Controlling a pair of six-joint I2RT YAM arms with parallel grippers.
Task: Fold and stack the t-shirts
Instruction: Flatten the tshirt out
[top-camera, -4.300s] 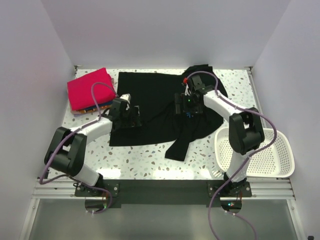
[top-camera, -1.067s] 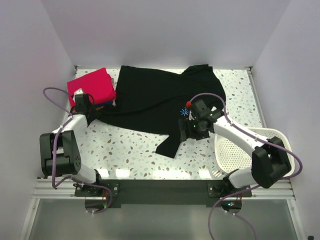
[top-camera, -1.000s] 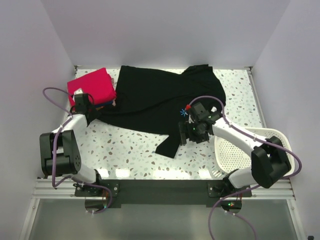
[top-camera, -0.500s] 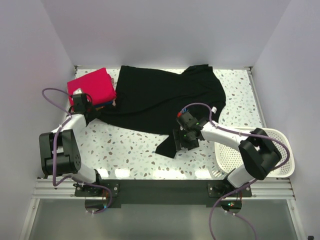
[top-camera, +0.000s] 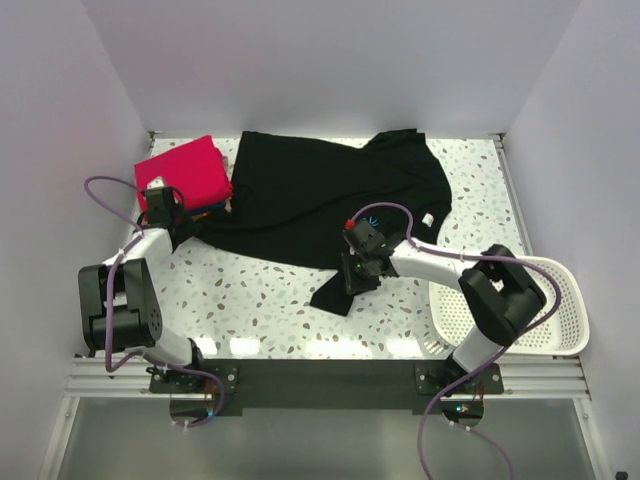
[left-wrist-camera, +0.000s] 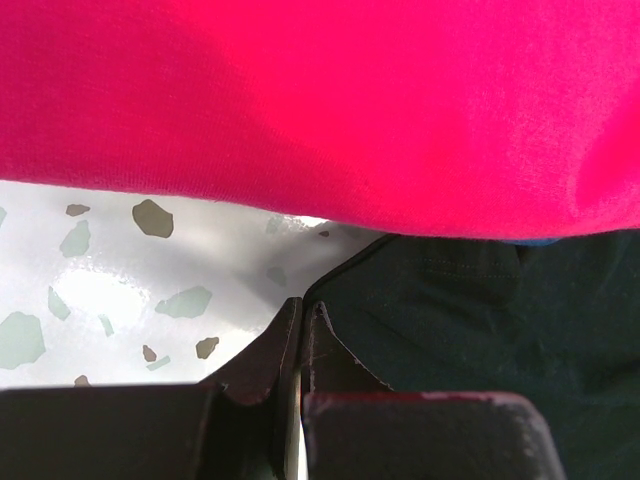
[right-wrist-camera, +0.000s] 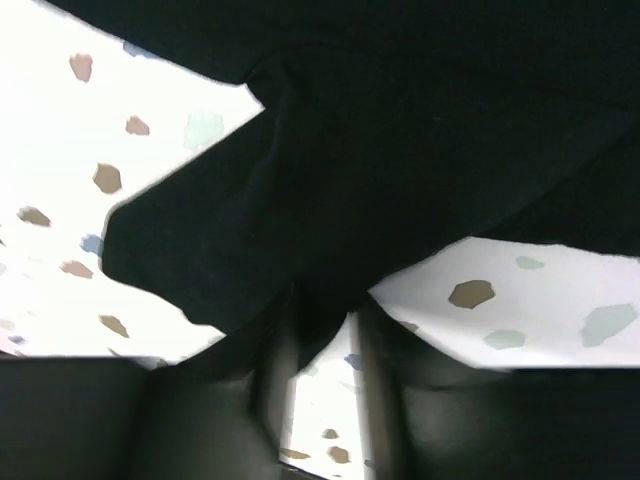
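Top view. The black t-shirt (top-camera: 320, 195) lies opened flat on the worktop (top-camera: 250, 300), its long axis running from the left-hand side to the far right corner. One narrow flap (top-camera: 335, 292) trails off toward the near edge. The cloth has a small blue print and a white patch and is lightly creased. At the far left sits a folded pinkish-red t-shirt (top-camera: 183, 172), square-edged, on top of coloured shirts (top-camera: 210, 209) of which only a thin edge shows. The left arm is folded back at the elbow and reaches far-left, with the left pincer (top-camera: 172, 220) at the black shirt's left corner, just beside the red stack. The right arm bends across toward the centre, with the right pincer (top-camera: 352, 278) low over the flap. A white mesh basket (top-camera: 560, 300) stands at the near right.

Left wrist view. The left pincer (left-wrist-camera: 300, 312) has its jaws pressed together, and the black shirt's corner appears caught at their tips. The red shirt fills the upper frame, its edge touching the black cloth.

Right wrist view. The right pincer (right-wrist-camera: 322, 318) has its jaws apart with worktop visible between them. A fold of the black cloth dips between the tips.
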